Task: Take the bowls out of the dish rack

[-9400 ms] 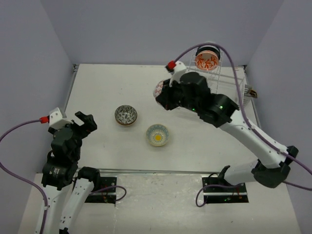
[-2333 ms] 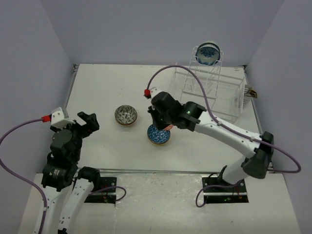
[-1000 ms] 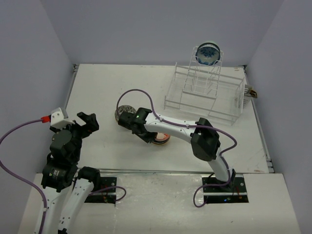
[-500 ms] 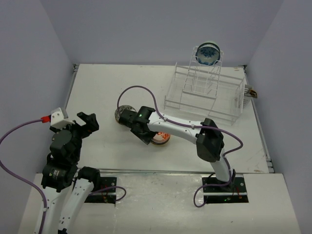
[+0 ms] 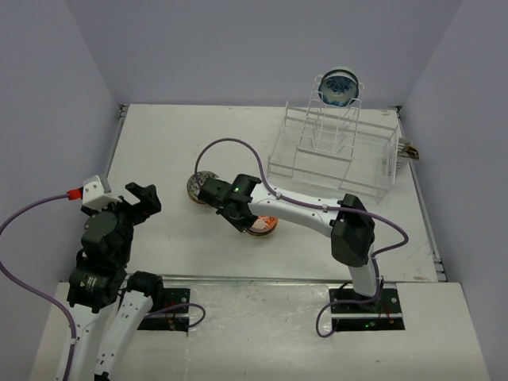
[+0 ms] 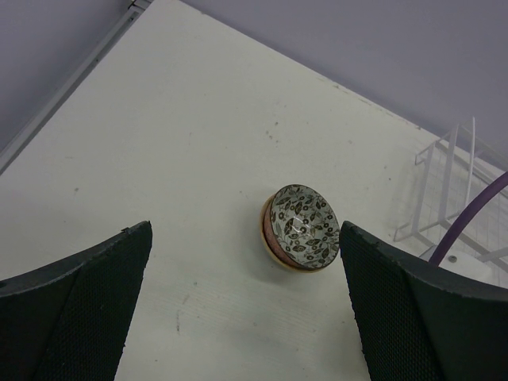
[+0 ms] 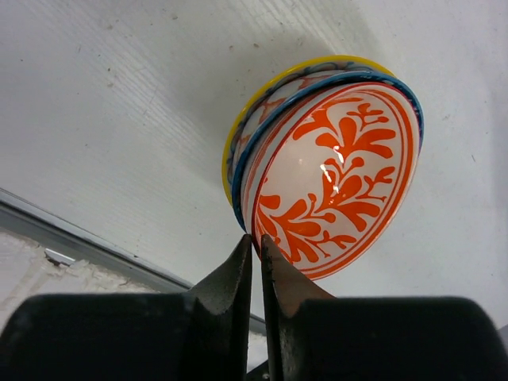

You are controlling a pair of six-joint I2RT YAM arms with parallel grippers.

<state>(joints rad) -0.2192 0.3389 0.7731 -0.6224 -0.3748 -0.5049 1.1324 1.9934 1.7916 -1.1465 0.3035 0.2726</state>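
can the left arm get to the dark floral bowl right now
Probably yes. Bare table lies between the open left gripper and the dark floral bowl. The right gripper, shut on the orange bowl, crowds only its far side.

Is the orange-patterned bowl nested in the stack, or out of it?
Nested: the orange bowl sits inside the blue-rimmed bowl, itself in the yellow-rimmed bowl, with the right tool pinching its rim.
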